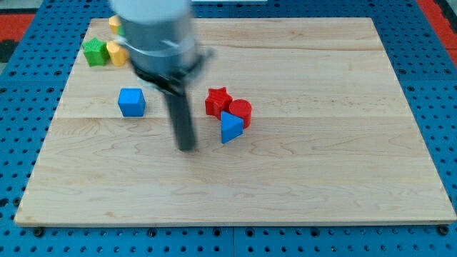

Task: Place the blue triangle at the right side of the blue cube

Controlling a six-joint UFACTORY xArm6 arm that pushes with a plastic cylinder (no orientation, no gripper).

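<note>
The blue triangle (230, 128) lies near the board's middle, touching a red cylinder (240, 111) at its upper right. The blue cube (131, 102) sits apart at the view's left. My tip (186, 147) rests on the board between them, a little lower than both, about a block's width left of the triangle and well to the right of the cube. It touches no block.
A red star (217, 101) sits just above the triangle, against the red cylinder. A green block (93, 52) and yellow blocks (116, 53) cluster at the top left corner, one yellow block (114, 23) partly hidden by the arm. The wooden board (321, 178) ends in blue pegboard.
</note>
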